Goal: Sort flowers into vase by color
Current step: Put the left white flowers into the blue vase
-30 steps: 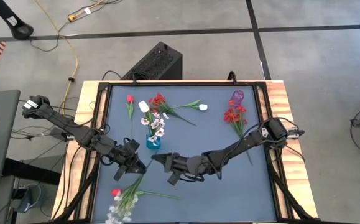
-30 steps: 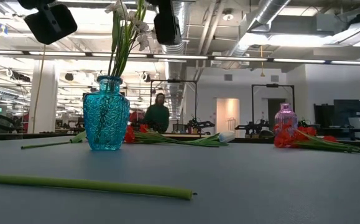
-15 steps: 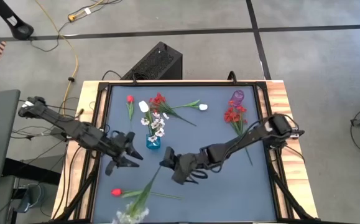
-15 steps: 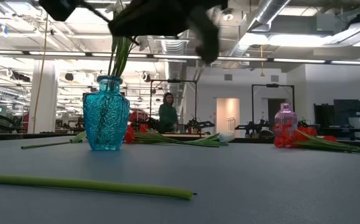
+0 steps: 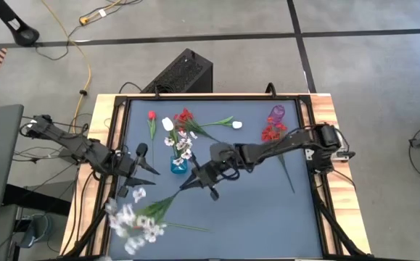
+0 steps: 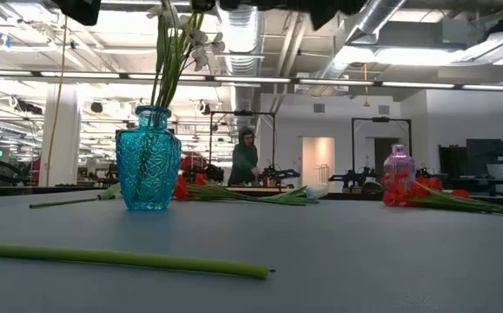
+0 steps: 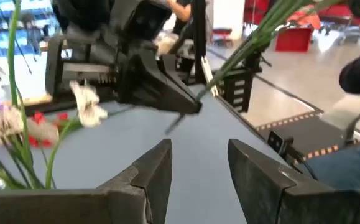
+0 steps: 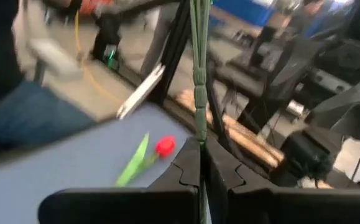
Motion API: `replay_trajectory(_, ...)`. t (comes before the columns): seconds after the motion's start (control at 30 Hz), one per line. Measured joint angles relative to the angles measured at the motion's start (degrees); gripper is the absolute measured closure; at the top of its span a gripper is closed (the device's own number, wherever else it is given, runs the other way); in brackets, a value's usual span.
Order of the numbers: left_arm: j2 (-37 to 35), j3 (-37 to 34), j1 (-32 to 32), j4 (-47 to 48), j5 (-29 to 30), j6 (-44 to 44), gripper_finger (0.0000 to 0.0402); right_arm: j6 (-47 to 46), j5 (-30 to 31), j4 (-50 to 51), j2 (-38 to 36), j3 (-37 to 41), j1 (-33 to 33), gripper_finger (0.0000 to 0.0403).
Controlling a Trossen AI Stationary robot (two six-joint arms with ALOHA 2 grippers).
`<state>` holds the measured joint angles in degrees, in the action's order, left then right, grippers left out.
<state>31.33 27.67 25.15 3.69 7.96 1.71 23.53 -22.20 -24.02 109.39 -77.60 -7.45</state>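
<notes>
My right gripper point(image 5: 193, 181) point(image 8: 199, 148) hovers near the table's middle, just on the near side of the teal vase point(image 5: 178, 166) point(image 6: 148, 159), and is shut on a white blossom spray point(image 5: 132, 217). The spray hangs in the air toward the near left corner. White flowers stand in the teal vase. My left gripper point(image 5: 147, 164) point(image 7: 199, 150) is open left of that vase and touches nothing. A purple vase point(image 5: 276, 112) point(image 6: 397, 172) stands at the far right, with red flowers point(image 5: 271, 133) lying beside it. A red tulip point(image 8: 164, 146) lies on the table. My right gripper pinches the spray's green stem point(image 8: 199, 127) between its two fingers, which lie across the stem near its bare end point(image 5: 186, 185). The spray is lifted clear of the table. It slants away from the fingers toward the near left, blossoms outermost.
At the far left lie a red tulip point(image 5: 151, 116), a red spray point(image 5: 185, 116) and a white tulip point(image 5: 236, 125). A long green stem point(image 5: 184, 228) point(image 6: 121, 256) lies along the near edge. A person walks in the room behind.
My right gripper has turned almost on the spot, next to the teal vase. The white spray has stayed up off the table and its blossoms have swung left. My left gripper has drawn back toward the table's left and far side.
</notes>
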Motion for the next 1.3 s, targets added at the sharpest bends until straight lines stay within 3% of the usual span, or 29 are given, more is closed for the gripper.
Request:
replay_trajectory(0.17, 1.34, -2.69, 0.0, -6.82, -3.13, 2.38, 0.0256, -8.04, 0.88, -10.13, 4.27, 0.04, 0.43, 0.0375)
replay_trajectory(0.43, 1.75, -2.7, 0.02, -11.6, -3.05, 5.6, 0.0256, -15.41, 5.78, -17.11, 8.13, 0.09, 1.67, 0.0375)
replay_trajectory(0.83, 4.8, -2.68, -0.01, -19.41, 2.11, 10.43, 0.0256, -18.08, 13.9, -18.31, 8.1, 0.09, 1.94, 0.0375)
replay_trajectory(1.03, 6.16, -2.68, 0.0, -20.75, 2.71, 10.33, 0.0258, -18.1, 14.52, -18.14, 8.1, 0.09, 1.93, 0.0371)
replay_trajectory(1.17, 6.14, -2.68, -0.02, -20.78, 4.93, 9.12, 0.0285, -18.1, 14.63, -18.16, 8.1, 0.09, 1.98, 0.0366)
replay_trajectory(1.3, 6.14, -2.68, -0.02, -20.75, 5.23, 8.54, 0.0356, -20.85, 14.31, -18.04, 8.1, 0.09, 1.6, 0.0359)
